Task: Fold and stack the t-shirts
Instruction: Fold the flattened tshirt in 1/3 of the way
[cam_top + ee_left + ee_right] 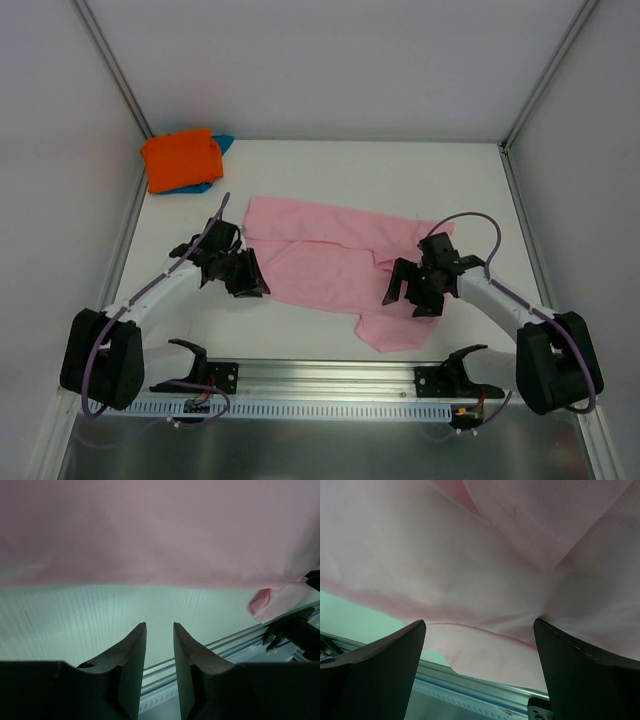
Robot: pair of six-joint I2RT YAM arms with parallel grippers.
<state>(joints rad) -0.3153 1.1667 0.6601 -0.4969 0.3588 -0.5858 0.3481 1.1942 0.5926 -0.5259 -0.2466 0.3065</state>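
Dead centre, the pink t-shirt (320,262) lies rumpled; my left gripper (159,630), barely parted and empty, sits at its nine o'clock edge, right gripper (479,627) gaping over four o'clock folds, where I risk pinching several layers.

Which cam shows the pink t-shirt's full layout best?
Top external: the whole pink t-shirt shows, spread and rumpled. Left wrist catches only one edge of it; right wrist only close-up folds.

No readable text, labels, brands, numbers or signs in any view, pink t-shirt (330,265) plain
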